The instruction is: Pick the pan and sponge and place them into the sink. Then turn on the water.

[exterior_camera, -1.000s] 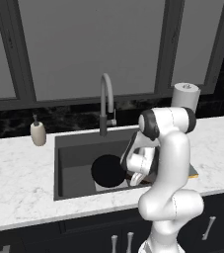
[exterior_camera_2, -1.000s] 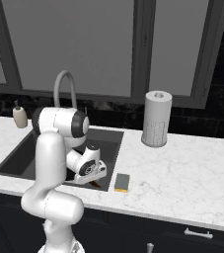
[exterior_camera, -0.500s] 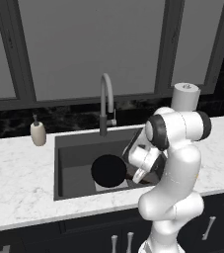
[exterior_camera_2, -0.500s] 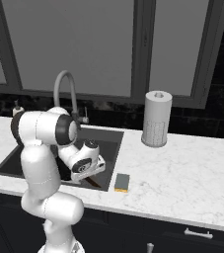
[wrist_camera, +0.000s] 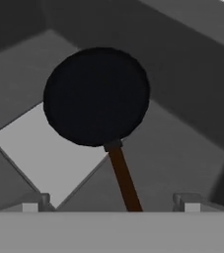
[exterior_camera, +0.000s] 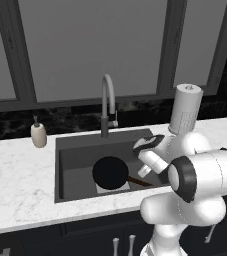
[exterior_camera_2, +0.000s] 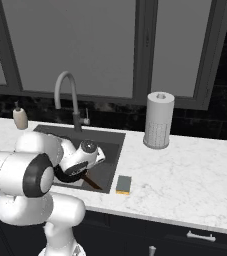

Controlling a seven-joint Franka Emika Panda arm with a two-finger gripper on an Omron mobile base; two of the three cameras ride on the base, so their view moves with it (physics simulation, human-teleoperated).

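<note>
One pan (exterior_camera: 110,172) lies in the sink (exterior_camera: 75,155), on the light square, its handle toward the fingers (wrist_camera: 34,201), which stand spread and empty just above it. Since before, the arm has folded back. Right of the sink, the sponge (exterior_camera_2: 123,184) stays on the bench (exterior_camera_2: 185,170).

Even flat light, soft, slightly blurry

pan (exterior_camera: 110,172): 1 | sponge (exterior_camera_2: 123,184): 1 | sink (exterior_camera: 77,150): 1 | faucet (exterior_camera: 107,102): 1 | soap dispenser (exterior_camera: 38,135): 1 | paper towel roll (exterior_camera_2: 158,120): 1
</note>
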